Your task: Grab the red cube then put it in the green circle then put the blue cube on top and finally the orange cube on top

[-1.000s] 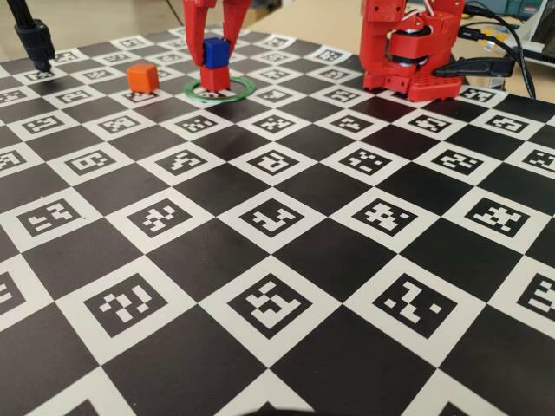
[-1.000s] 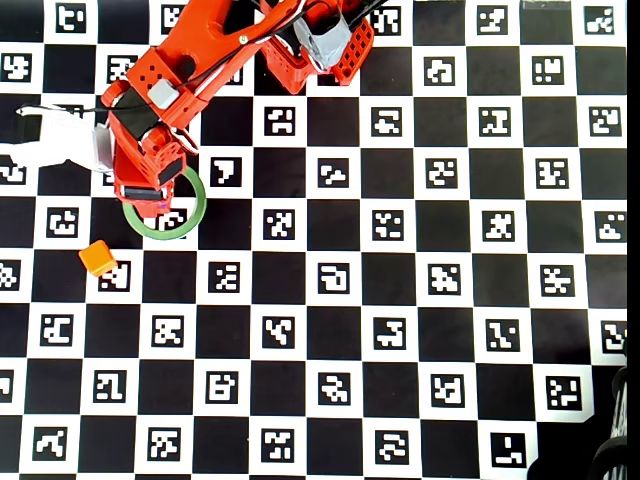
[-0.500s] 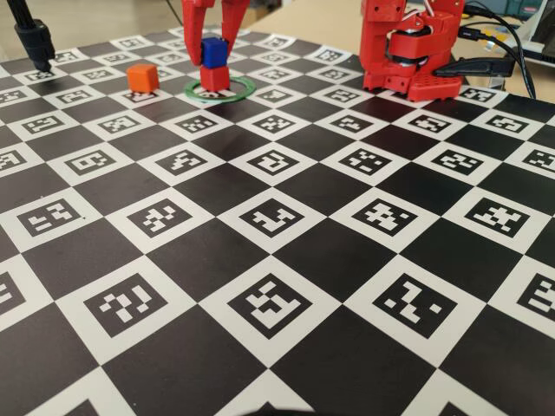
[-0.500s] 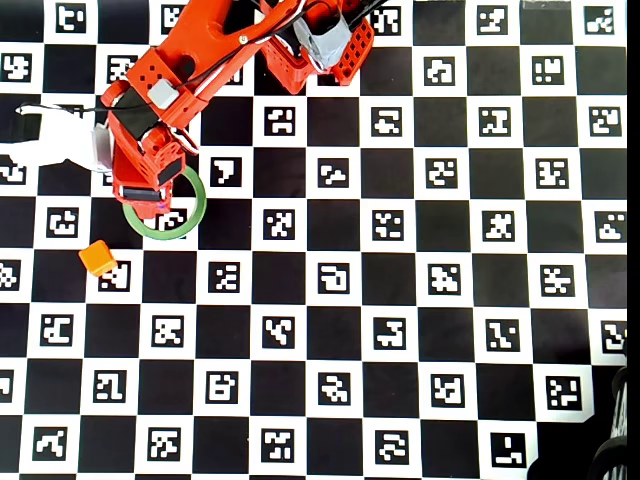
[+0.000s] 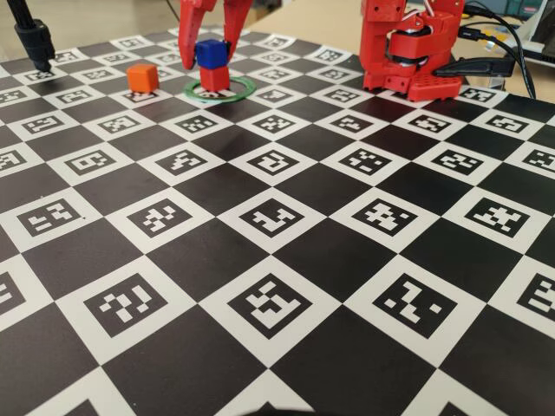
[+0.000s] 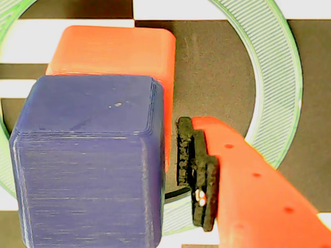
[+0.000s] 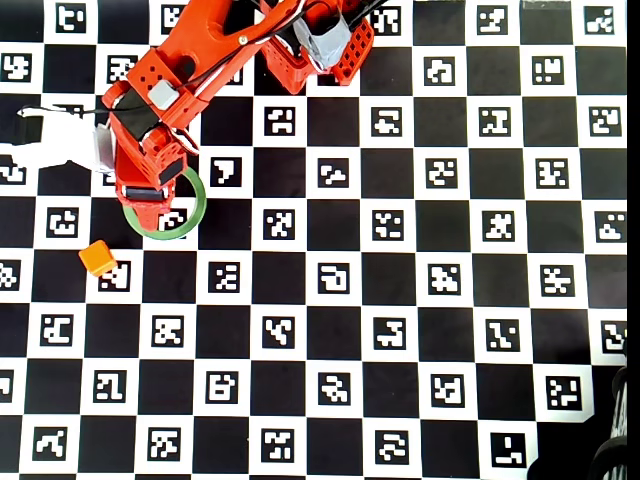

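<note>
A: Start at the gripper [image 5: 209, 57]. How do its fingers stand?

B: Apart. In the fixed view, near the upper left of the frame, the two red fingers hang either side of the blue cube [image 5: 211, 53]. In the wrist view the padded finger [image 6: 199, 173] at lower centre has a dark gap between it and the blue cube [image 6: 88, 160], so it is not pressing on it.

A: And the cube itself?

B: It sits on top of the red cube [image 5: 214, 78], slightly off square; the wrist view shows the red cube [image 6: 116, 51] peeking out behind it toward the top of the frame. Both are inside the green circle [image 5: 239, 90], which lies flat on the checkered marker board [image 5: 286, 260].

A: What crowds the spot?

B: From overhead, the arm [image 7: 170, 90] covers the stack entirely; only part of the green circle [image 7: 196, 205] shows at upper left. The orange cube [image 5: 142, 76] stands alone to the left of the ring in the fixed view, apart from it, and below-left of it in the overhead view [image 7: 98, 258]. The arm's red base [image 5: 408, 48] is at the upper right, with black cables [image 5: 499, 52] trailing beside it. A black stand [image 5: 33, 39] is at the far upper left.

A: Counts?

B: One blue, one red, one orange cube; one ring; one arm.
</note>
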Motion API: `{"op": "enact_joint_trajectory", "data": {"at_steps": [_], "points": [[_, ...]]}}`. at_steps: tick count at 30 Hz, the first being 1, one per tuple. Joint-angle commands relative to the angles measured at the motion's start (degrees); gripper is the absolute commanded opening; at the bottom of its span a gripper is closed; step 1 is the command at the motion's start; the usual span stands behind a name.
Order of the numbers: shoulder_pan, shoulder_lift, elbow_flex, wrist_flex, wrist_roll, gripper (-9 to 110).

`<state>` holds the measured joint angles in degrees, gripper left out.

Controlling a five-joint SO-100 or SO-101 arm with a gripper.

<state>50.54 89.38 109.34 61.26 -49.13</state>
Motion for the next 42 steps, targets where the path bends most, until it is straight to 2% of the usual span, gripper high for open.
{"op": "enact_joint_trajectory", "data": {"at_steps": [1,19,32,42], "points": [[0.97,1.67,-0.97,1.05,-0.79,33],[1.76,5.62,-7.47,8.88,-1.05,38],[1.58,5.36,-23.64,20.48,-0.09,38],[-0.88,-4.66,-40.69,24.87,3.43,39]]}}
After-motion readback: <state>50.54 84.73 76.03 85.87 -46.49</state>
